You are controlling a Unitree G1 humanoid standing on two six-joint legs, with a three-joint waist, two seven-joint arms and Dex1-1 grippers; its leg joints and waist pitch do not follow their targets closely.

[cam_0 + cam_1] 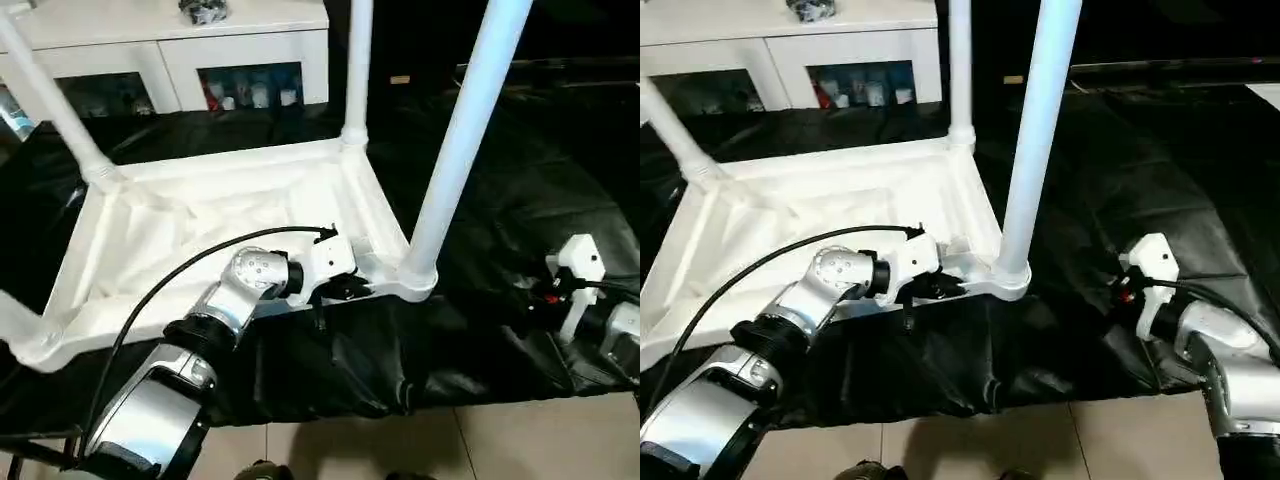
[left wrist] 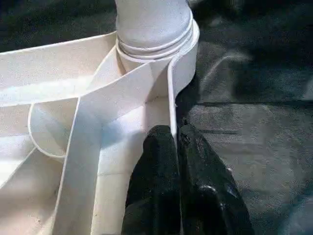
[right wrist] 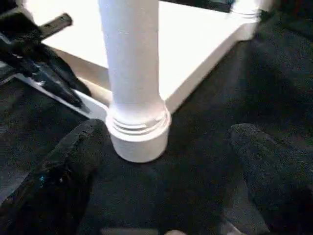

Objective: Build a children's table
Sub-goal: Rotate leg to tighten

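Left wrist view: the left tool (image 2: 176, 142) is pinched tight on the tabletop's (image 1: 200, 215) thin rim, right by the corner socket. That tabletop lies upside down on the black table (image 1: 520, 150), legs up. At four o'clock of it, the right tool (image 3: 161, 171) gapes wide, gripping nothing, its fingers (image 3: 63, 171) either side of the nearest leg (image 3: 129, 63), short of it.

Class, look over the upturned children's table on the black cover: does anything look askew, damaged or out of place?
Nothing stands out. The tabletop lies flat, underside up, on the black cover, and the near corner leg sits squarely in its socket. The left gripper pinches the rim; the right gripper is open.
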